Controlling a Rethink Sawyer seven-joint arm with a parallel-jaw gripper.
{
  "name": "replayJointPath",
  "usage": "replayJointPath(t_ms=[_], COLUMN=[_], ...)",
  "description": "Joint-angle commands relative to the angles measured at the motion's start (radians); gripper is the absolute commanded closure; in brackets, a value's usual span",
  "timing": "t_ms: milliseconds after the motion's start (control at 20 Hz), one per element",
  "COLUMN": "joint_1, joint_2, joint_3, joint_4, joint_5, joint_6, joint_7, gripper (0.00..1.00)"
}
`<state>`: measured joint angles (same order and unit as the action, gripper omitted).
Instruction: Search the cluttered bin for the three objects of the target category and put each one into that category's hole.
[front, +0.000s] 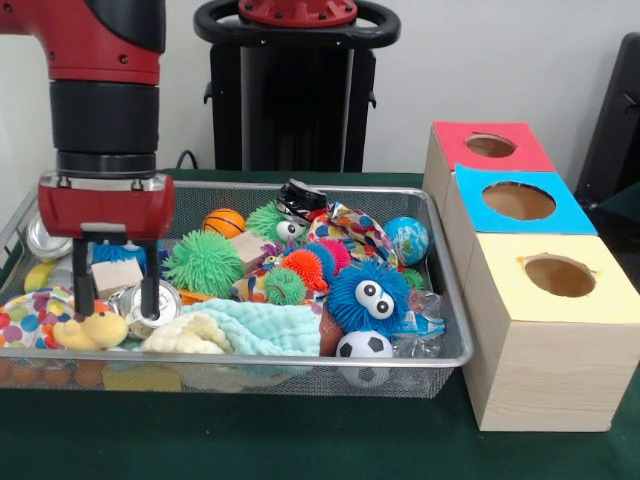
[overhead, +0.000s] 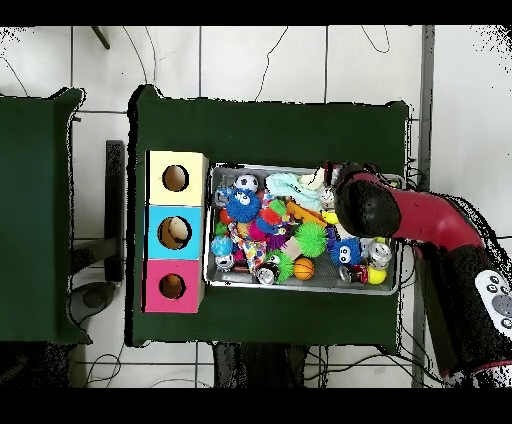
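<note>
My gripper (front: 117, 308) hangs open over the left end of the wire mesh bin (front: 452, 305), fingers pointing down into the clutter. A silver can (front: 152, 300) lies by the right finger and a tan block (front: 115, 272) shows between the fingers, behind them. A yellow plush duck (front: 92, 330) sits under the left finger. Balls lie further right: a basketball (front: 224, 221), a globe ball (front: 407, 238) and a soccer ball (front: 363, 345). In the overhead view the arm's head (overhead: 362, 205) covers the gripper at the bin's (overhead: 290, 289) right end.
Three boxes stand beside the bin, with a red-topped hole (front: 490, 146), a blue-topped hole (front: 518, 200) and a yellow-topped hole (front: 560, 275). Also in the bin are a green spiky ball (front: 203, 263), a blue furry toy with eyes (front: 368, 293), a pale green cloth (front: 265, 325) and a second can (front: 45, 238).
</note>
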<state>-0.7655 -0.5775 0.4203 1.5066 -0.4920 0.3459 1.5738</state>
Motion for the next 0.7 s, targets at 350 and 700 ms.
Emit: replayJointPath(t_ms=[350, 700], joint_1=[0.031, 0.088], joint_2=[0.057, 0.05], joint_3=[-0.002, -0.094], joint_4=[-0.024, -0.068], joint_5=[-0.076, -0.123], joint_6=[0.002, 0.087], joint_7=[-0.024, -0.02], gripper=[0.0, 0.0])
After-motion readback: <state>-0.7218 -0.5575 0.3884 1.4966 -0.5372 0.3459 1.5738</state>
